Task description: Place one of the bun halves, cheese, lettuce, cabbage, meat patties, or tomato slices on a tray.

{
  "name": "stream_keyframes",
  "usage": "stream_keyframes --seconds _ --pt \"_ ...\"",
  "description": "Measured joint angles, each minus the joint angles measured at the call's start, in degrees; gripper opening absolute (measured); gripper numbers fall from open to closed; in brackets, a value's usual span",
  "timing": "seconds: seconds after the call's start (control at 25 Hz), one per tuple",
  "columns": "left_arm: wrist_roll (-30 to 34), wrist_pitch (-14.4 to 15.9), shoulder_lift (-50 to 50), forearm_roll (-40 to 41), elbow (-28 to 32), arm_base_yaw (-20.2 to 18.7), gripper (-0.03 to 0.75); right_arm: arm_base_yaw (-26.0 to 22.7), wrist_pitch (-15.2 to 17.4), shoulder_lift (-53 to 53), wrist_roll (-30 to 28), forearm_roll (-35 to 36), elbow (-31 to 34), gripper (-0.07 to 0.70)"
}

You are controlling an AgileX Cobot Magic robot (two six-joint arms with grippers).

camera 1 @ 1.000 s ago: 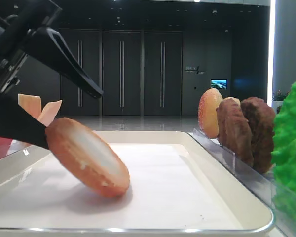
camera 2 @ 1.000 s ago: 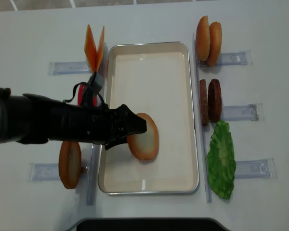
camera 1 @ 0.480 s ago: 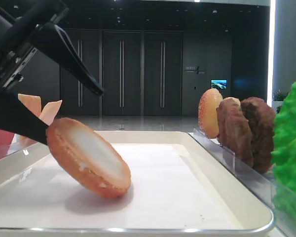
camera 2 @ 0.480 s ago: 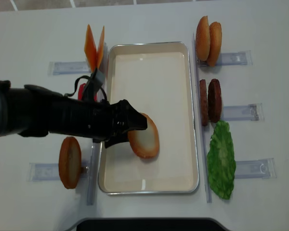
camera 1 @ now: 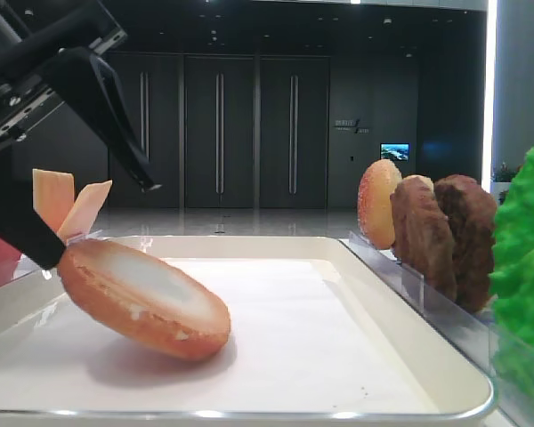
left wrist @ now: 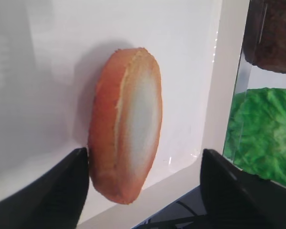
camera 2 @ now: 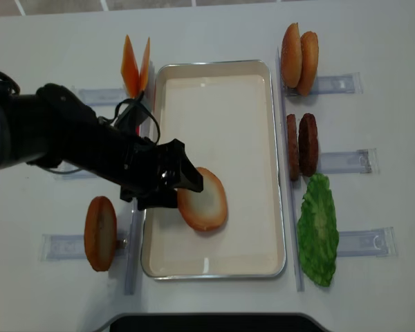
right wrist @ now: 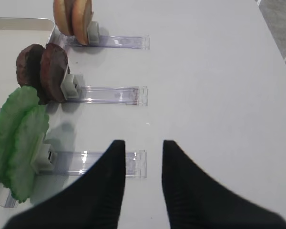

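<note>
A bun half (camera 2: 204, 200) lies tilted on the white tray (camera 2: 214, 90), cut face up. In the high exterior view this bun half (camera 1: 142, 298) leans to the left on the tray (camera 1: 338, 356). My left gripper (camera 2: 183, 190) stands open at the bun's left edge. In the left wrist view one of its fingers (left wrist: 62, 191) touches the bun (left wrist: 126, 124), and the other stands well apart from it. My right gripper (right wrist: 143, 143) is open over bare table with nothing between its fingers.
Left of the tray stand orange cheese slices (camera 2: 136, 66) and another bun half (camera 2: 100, 232) in clear racks. To its right are two bun halves (camera 2: 299, 59), meat patties (camera 2: 301, 144) and lettuce (camera 2: 318, 228). A clear rack (right wrist: 105, 162) lies just beyond my right gripper.
The bun half has tipped lower toward the tray floor. My left gripper has drawn back to the left and swung round, with its jaws wide.
</note>
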Motion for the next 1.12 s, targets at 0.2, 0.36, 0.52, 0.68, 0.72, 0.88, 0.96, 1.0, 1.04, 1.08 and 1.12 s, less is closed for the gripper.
stream_keyframes --seconds 0.2,0.36,0.52,0.68,0.72,0.88,0.96,1.0,1.04,1.08,1.12 --pt "-8.20 3.92 0.00 8.62 -5.68 0.02 0.551 0.00 0.00 0.00 0.00 0.00 0.00 0.190" --pt "-12.32 6.59 0.00 13.65 -9.28 0.02 0.549 0.00 0.00 0.00 0.00 0.00 0.00 0.190" --pt "-16.50 10.59 0.00 20.49 -14.18 0.02 0.547 0.00 0.00 0.00 0.00 0.00 0.00 0.190" --pt "-21.86 17.40 -0.66 32.66 -21.16 0.02 0.547 0.00 0.00 0.00 0.05 0.00 0.00 0.190" --pt "-22.98 19.33 -1.16 36.54 -23.22 0.02 0.547 0.00 0.00 0.00 0.05 0.00 0.00 0.190" --pt "-26.46 27.01 -3.62 50.76 -29.80 0.02 0.547 0.00 0.00 0.00 0.11 0.00 0.00 0.190" --pt "-27.00 27.63 -5.13 54.90 -30.81 0.02 0.545 0.00 0.00 0.00 0.11 0.00 0.00 0.190" --pt "-27.25 28.02 -6.03 56.40 -30.95 0.02 0.542 0.00 0.00 0.00 0.11 0.00 0.00 0.190" --pt "-27.65 28.32 -6.95 57.45 -31.04 0.02 0.538 0.00 0.00 0.00 0.11 0.00 0.00 0.190" --pt "-28.04 28.38 -7.68 58.80 -31.09 0.02 0.533 0.00 0.00 0.00 0.11 0.00 0.00 0.190" --pt "-28.27 28.44 -8.48 59.74 -31.09 0.02 0.526 0.00 0.00 0.00 0.16 0.00 0.00 0.190"
